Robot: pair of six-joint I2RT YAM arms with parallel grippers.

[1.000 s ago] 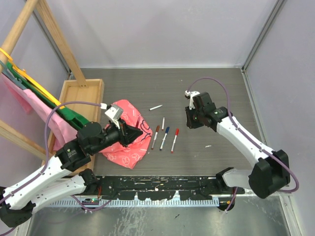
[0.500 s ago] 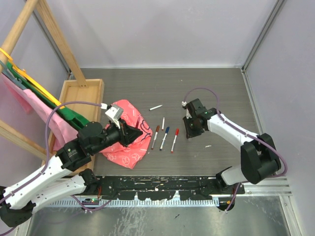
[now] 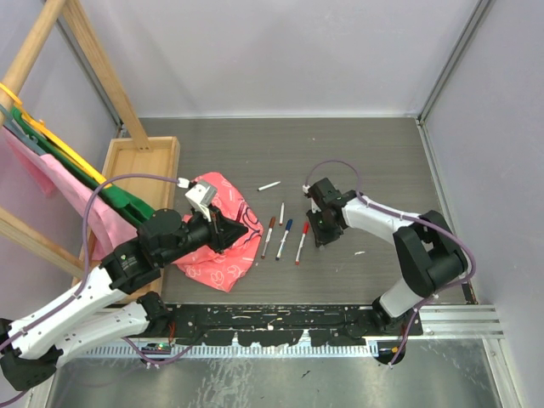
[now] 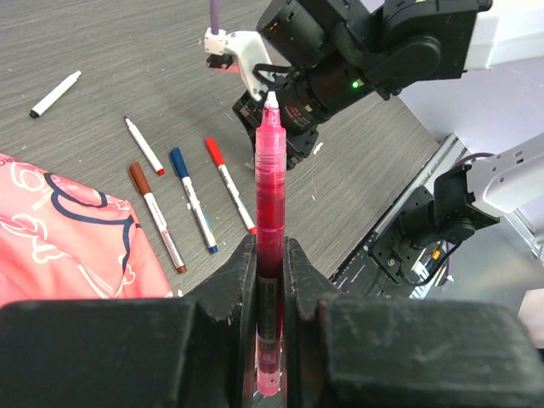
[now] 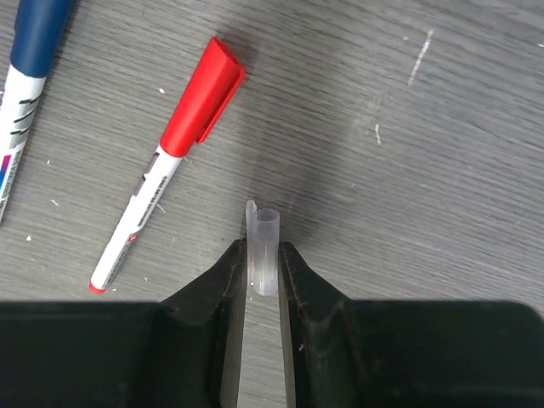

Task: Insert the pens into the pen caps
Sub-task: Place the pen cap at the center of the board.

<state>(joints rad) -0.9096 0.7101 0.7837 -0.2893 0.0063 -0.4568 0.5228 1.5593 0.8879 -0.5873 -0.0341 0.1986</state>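
My left gripper point(image 4: 270, 255) is shut on a pink translucent pen point(image 4: 270, 178) whose white tip points toward the right arm; in the top view this gripper point(image 3: 242, 228) hovers over the pink cloth's right edge. A small clear pen cap point(image 5: 264, 234), open end outward, is clamped in my shut right gripper point(image 5: 263, 255), low over the table. That gripper point(image 3: 320, 238) is just right of a red-capped pen point(image 5: 166, 200). Several white-barrelled pens lie between the arms: red-capped point(image 3: 302, 242), blue-capped point(image 3: 285, 238), dark-red-capped point(image 3: 269, 236), and two bare ones point(image 3: 281, 212) point(image 3: 269, 185).
A pink patterned cloth point(image 3: 217, 242) lies crumpled left of the pens. A wooden tray point(image 3: 140, 170) sits at the far left beside a wooden rack hung with coloured cloths point(image 3: 51, 161). A black rail point(image 3: 272, 323) runs along the near edge.
My right arm has swung left and down toward the table, ending beside the red-capped pen with the clear cap still in it. The left arm has barely moved.
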